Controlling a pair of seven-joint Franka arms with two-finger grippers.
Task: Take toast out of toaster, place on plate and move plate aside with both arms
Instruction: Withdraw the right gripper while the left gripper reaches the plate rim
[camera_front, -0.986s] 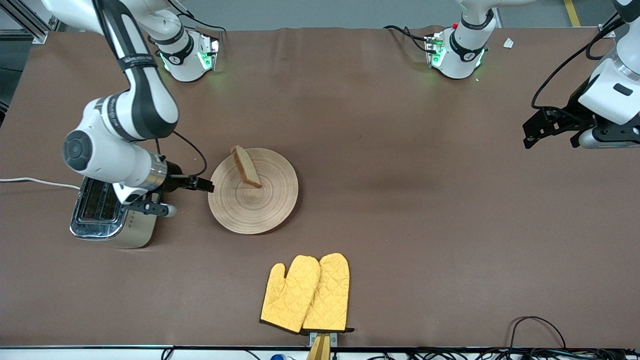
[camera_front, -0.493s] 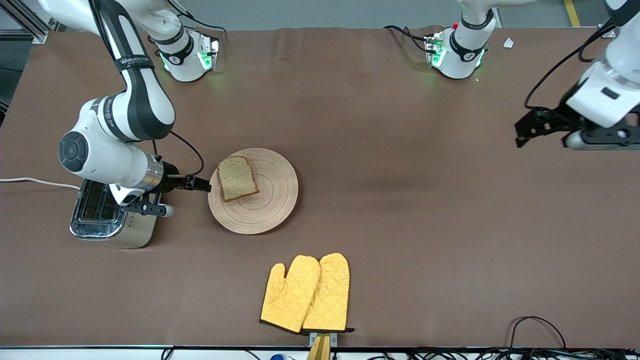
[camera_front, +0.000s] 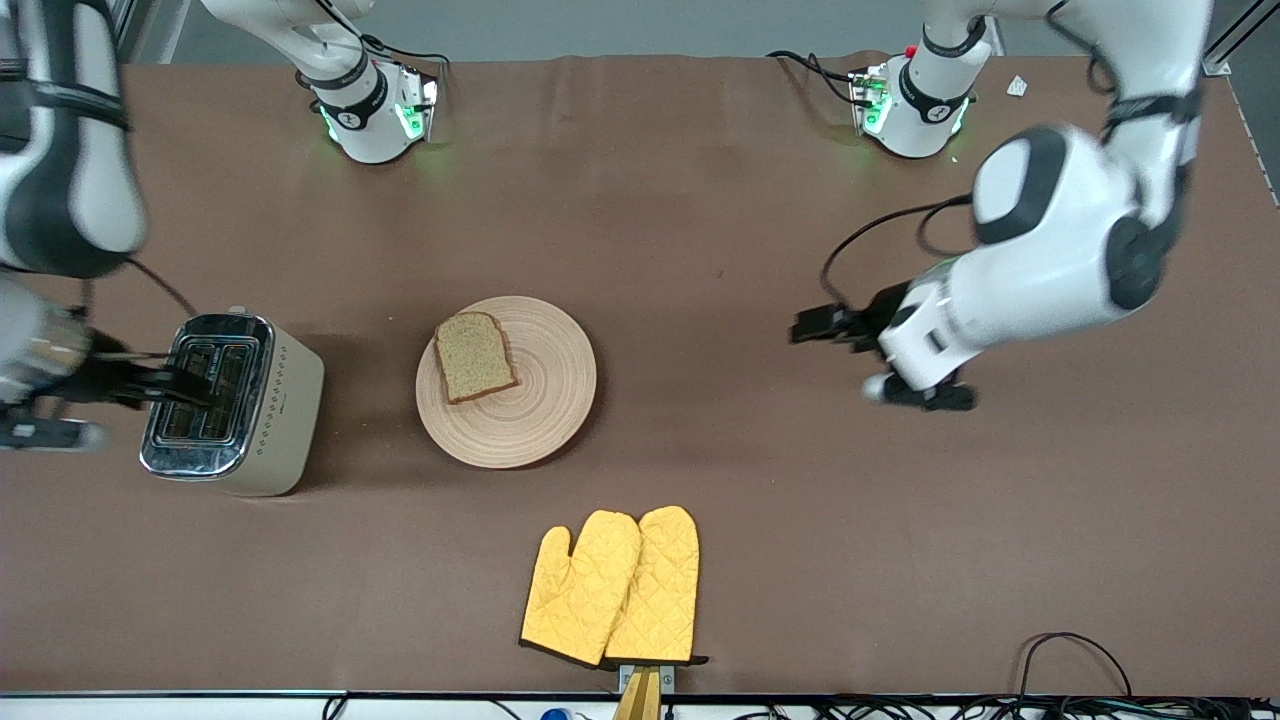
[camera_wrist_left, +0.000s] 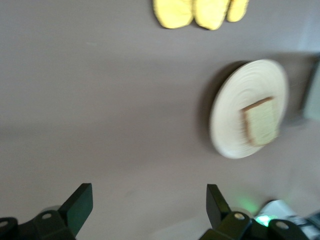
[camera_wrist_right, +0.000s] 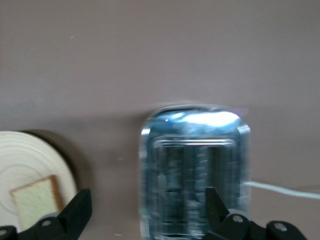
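Broadly, a brown table (camera_front: 760, 520) spanning the whole front view, with two white arms reaching in from bases along its top edge. Next in size, the left arm (camera_front: 1050, 250) held high over bare tabletop toward its own end of the table, well apart from the plate; left gripper (camera_front: 815, 325) pointing toward the plate, fingers (camera_wrist_left: 80, 202) spread wide with nothing between them, as seen in the left wrist view (camera_wrist_left: 147, 205). Then the right arm (camera_front: 60, 180) at the right arm's end of the table, its right gripper (camera_front: 170, 385) hanging over the toaster's slots, fingers (camera_wrist_right: 80, 207) spread apart and holding nothing (camera_wrist_right: 145, 207). Smaller, the toaster (camera_front: 232, 405), shiny metal on top with beige sides, standing upright on the table beside the plate, toward the right arm's end, a white cord (camera_wrist_right: 280, 189) trailing from it. Similar in span, the plate (camera_front: 530, 420), round and pale wood with ring grain, lying flat near the table's middle, between the toaster and the left gripper. Nearer the front camera than the plate, a pair of yellow quilted oven mitts (camera_front: 612, 588) lying flat side by side close to the table's edge. Smallest, the toast (camera_front: 474, 356), lying flat on the plate, on the part of it toward the toaster, touched by neither gripper.
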